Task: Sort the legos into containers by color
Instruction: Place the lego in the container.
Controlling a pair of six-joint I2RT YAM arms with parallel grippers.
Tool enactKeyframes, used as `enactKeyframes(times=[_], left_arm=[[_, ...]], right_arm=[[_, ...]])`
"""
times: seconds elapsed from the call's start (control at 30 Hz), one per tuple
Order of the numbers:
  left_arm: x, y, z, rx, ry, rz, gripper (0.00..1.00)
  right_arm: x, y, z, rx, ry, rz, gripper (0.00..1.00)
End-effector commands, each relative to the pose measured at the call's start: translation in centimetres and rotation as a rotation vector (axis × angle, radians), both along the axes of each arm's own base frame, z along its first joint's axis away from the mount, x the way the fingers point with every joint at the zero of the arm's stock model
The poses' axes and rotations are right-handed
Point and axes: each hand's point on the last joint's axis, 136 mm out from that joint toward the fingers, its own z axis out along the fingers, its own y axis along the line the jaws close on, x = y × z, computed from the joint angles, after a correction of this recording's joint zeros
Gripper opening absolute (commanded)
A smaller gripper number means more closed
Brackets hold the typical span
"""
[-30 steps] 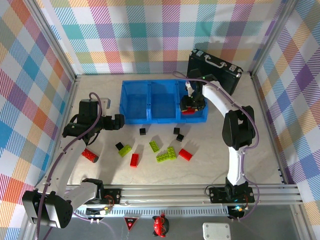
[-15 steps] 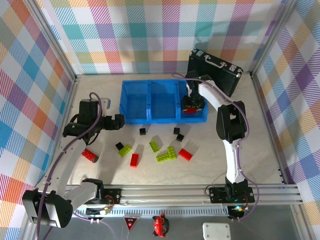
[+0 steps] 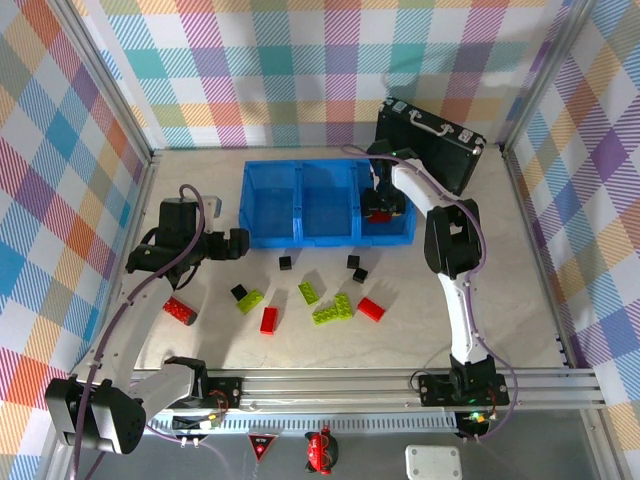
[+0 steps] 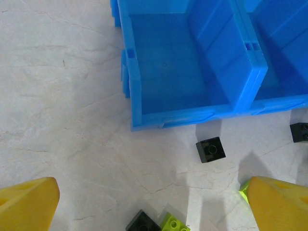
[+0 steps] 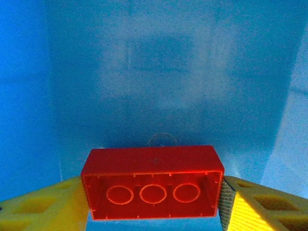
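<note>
Between the yellow fingers of the right claw, a red brick was clamped by its short ends, with its hollow underside and three round tubes facing the wrist camera. Behind the brick, that view showed blue floor and walls close around it. The top view supplied the location: the right claw was lowered into the right-hand compartment of the blue tray. The brick itself could be made out from above.

Loose legos lay on the surface in front of the tray:
- black cubes
- lime bricks
- red bricks, one of them well apart to the left

The left wrist view added detail. One black cube sat just off the front wall of the tray's left compartment. A black piece touched a lime piece at the bottom edge.

The left claw hung over the surface with its jaws wide apart. From above, the left claw stood just beside the tray's left front corner. A black case leaned behind the tray's right end.
</note>
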Motion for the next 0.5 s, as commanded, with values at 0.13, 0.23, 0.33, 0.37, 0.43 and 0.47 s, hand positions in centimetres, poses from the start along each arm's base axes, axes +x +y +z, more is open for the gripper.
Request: enactKeyframes(times=[0.13, 0.23, 0.33, 0.37, 0.43, 0.47], left_arm=[[-0.1, 0.0, -0.4, 0.023, 0.004, -0.014, 1.00], [-0.1, 0.0, -0.3, 0.023, 0.004, -0.015, 1.00], [-0.2, -0.1, -0.4, 0.017, 0.005, -0.020, 1.00], [-0.2, -0.1, -0.4, 0.017, 0.007, -0.018, 1.00], [0.0, 0.0, -0.3, 0.005, 0.001, 0.006, 1.00], [0.0, -0.1, -0.4, -0.010, 0.004, 0.014, 1.00]], right_arm=[[0.5, -0.4, 1.7, 0.006, -0.026, -0.022, 0.75], [0.4, -0.3, 3.2, 0.018, -0.049, -0.023, 0.75], [0.1, -0.3, 4.8, 0.029, -0.069, -0.025, 0.75], [-0.1, -0.3, 5.3, 0.035, -0.075, -0.025, 0.75], [-0.5, -0.3, 6.3, 0.048, -0.089, -0.024, 0.76], [-0.8, -0.4, 6.8, 0.052, -0.096, -0.024, 0.76]])
